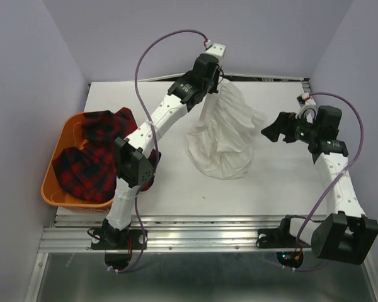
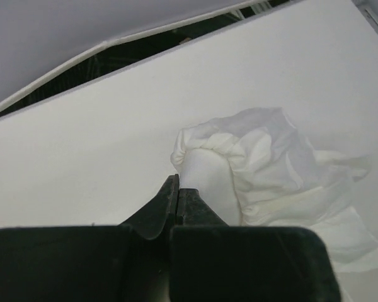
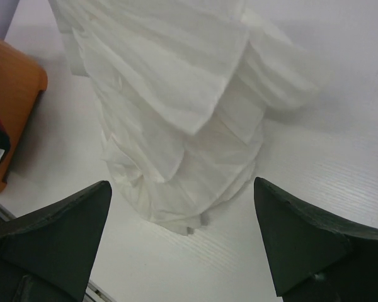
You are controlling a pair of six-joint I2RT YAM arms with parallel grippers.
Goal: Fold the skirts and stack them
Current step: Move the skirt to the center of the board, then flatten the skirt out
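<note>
White skirt [image 1: 223, 135], top behind left fingers [image 2: 167, 201]

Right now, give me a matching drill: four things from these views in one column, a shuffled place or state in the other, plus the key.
1 white skirt
2 plaid skirts
3 left gripper
4 right gripper

A jaws open, empty
B in the orange basket
C jaws shut on the white fabric
D hangs as a cone, hem on the table

Pairs: 1-D, 2-B, 3-C, 4-A
</note>
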